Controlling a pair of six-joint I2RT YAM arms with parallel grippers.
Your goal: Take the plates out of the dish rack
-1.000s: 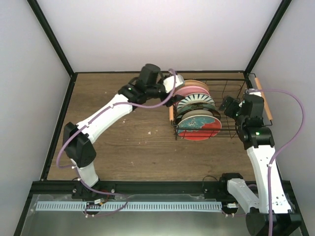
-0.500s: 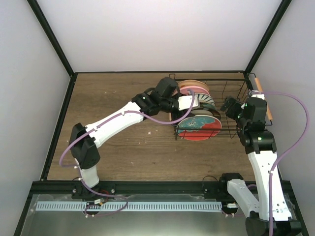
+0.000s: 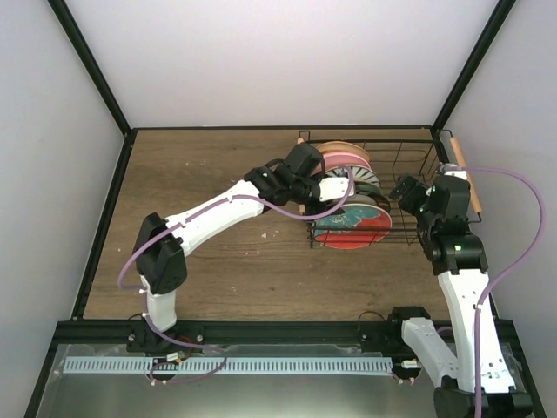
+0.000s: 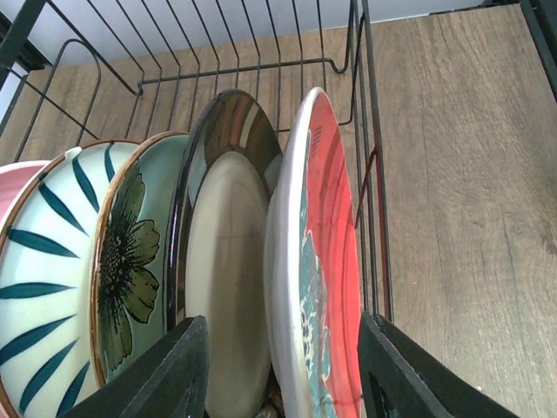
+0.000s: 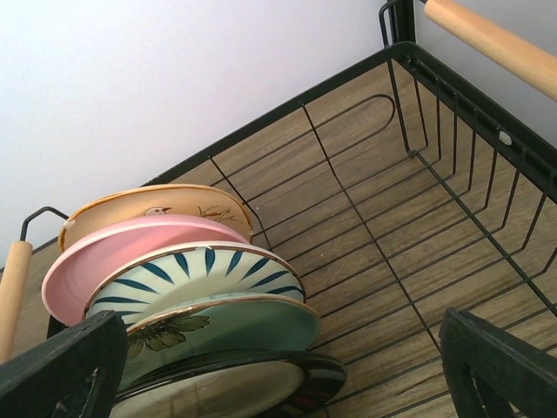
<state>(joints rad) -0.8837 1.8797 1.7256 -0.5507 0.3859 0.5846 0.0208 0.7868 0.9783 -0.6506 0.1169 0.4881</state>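
Observation:
The black wire dish rack [image 3: 409,158] stands at the back right, with several plates on edge in its left half. The left wrist view shows the red plate with teal flowers [image 4: 329,252], a dark-rimmed beige plate [image 4: 222,244], the mint green plate [image 4: 130,261], the striped plate [image 4: 43,279] and the pink plate [image 4: 13,183]. My left gripper [image 4: 283,335] is open, and its fingers straddle the rims of the red and dark-rimmed plates. The top view shows it over the plates [image 3: 335,190]. My right gripper [image 5: 283,348] is open and empty above the rack. Its view adds the tan plate [image 5: 157,209].
The rack's wooden handles run along its sides [image 5: 496,43] [image 5: 13,287]. The right half of the rack holds bare wire floor [image 5: 418,235]. The wooden table [image 3: 218,192] stretches left of the rack. A black frame and white walls enclose the table.
My left arm has swung right and nearer, from the rack's back left corner to over the front plates. My right arm has barely moved.

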